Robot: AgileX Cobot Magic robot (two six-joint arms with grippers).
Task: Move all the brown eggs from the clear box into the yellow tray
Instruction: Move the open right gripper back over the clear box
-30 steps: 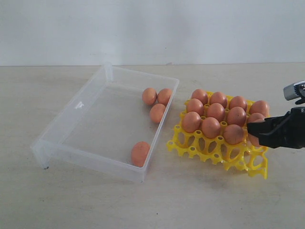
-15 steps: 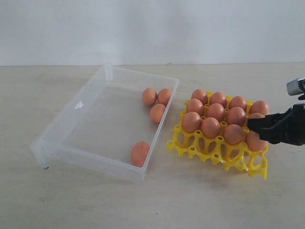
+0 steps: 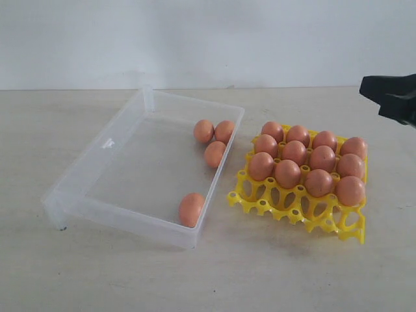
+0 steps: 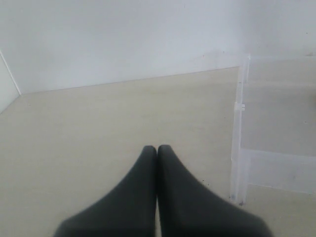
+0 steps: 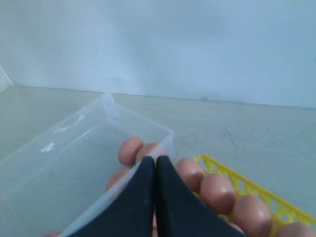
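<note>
Brown eggs (image 3: 214, 154) sitting in clear box (image 3: 110, 170), yellow tray (image 3: 296, 212).
Right end effector (image 3: 367, 90) hovering closed, tray below it; left end effector (image 4: 157, 148) closed.

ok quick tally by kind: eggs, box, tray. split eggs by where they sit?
brown eggs: 16 (4 in the box, 12 in the tray)
clear box: 1
yellow tray: 1
Total: 18

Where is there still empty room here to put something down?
The yellow plastic egg tray has its front row of cells bare, bordered behind by orange-brown eggs. The clear plastic box is open on its left; four more eggs sit along its right wall. Bare tabletop lies in front of both.
</note>
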